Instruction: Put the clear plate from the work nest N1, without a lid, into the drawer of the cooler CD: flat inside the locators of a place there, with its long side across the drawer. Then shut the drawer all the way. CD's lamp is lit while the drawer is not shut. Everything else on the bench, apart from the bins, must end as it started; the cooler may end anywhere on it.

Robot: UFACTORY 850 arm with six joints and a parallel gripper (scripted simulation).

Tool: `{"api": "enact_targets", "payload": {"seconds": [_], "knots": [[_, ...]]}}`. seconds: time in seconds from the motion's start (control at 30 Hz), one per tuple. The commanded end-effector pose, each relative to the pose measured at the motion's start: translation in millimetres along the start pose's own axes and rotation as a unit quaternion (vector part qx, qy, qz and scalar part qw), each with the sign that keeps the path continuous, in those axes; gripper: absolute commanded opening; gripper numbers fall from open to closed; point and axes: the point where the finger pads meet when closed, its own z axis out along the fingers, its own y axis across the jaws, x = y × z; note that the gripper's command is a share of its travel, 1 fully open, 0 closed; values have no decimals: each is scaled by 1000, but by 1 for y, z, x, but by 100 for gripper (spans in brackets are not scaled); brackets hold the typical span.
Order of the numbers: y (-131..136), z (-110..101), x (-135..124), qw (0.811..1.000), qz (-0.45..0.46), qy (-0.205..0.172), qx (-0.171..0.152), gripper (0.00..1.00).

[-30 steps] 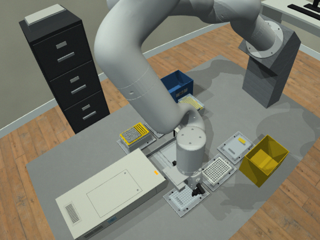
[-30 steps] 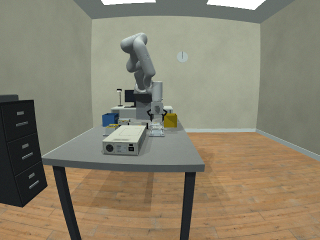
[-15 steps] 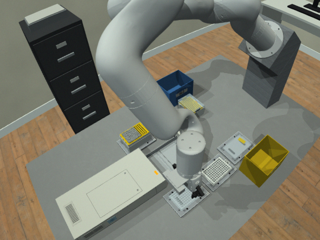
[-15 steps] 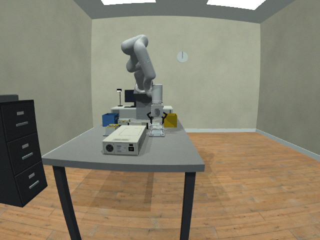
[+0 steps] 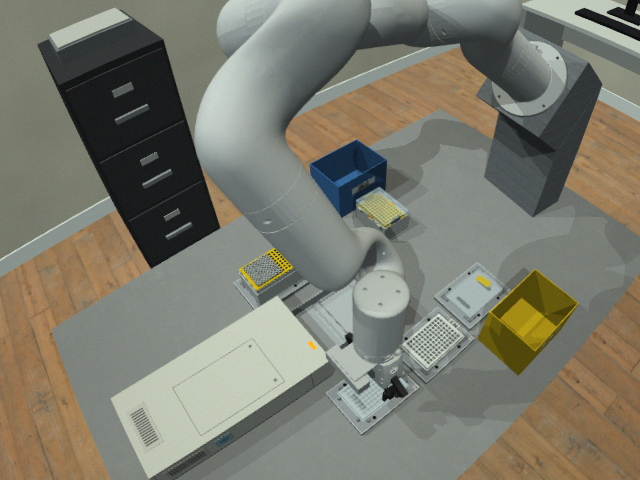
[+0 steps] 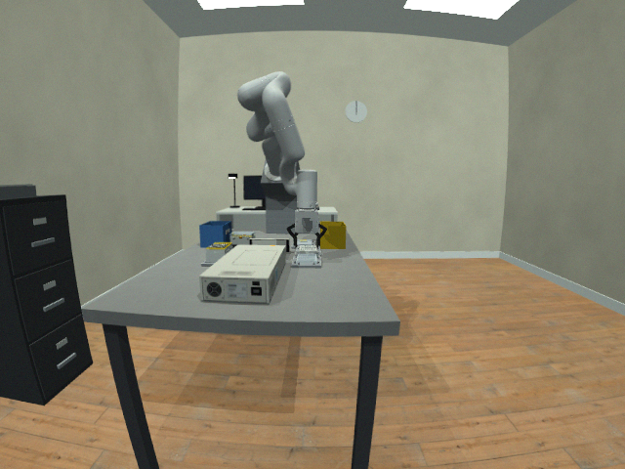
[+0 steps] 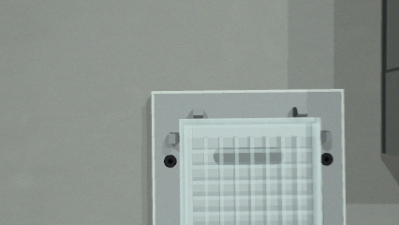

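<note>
One clear plate (image 5: 361,400) (image 6: 306,258) (image 7: 251,187) lies flat in its nest (image 5: 362,426) (image 6: 298,264) (image 7: 248,104) on the counter (image 5: 217,330) (image 6: 322,303) (image 7: 70,117), between the locators I can see. My pincer (image 5: 376,391) (image 6: 307,243) is spread wide above it, holding nothing. Beside the nest, I see the cooler (image 5: 222,382) (image 6: 242,273) with its lamp (image 5: 312,345) glowing orange and its drawer (image 5: 330,316) pulled out. A white rack (image 5: 434,339) sits in the neighbouring nest, near the yellow bin (image 5: 524,322) (image 6: 333,235).
</note>
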Motion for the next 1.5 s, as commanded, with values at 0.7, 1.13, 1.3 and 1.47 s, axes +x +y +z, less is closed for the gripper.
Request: {"api": "enact_targets", "payload": {"seconds": [0.7, 1.13, 1.3, 1.47], "knots": [[0, 25, 1, 1000, 0, 1, 0, 100], [0, 30, 1, 1000, 0, 1, 0, 100], [0, 33, 1, 1000, 0, 1, 0, 100], [0, 35, 1, 1000, 0, 1, 0, 100]]}}
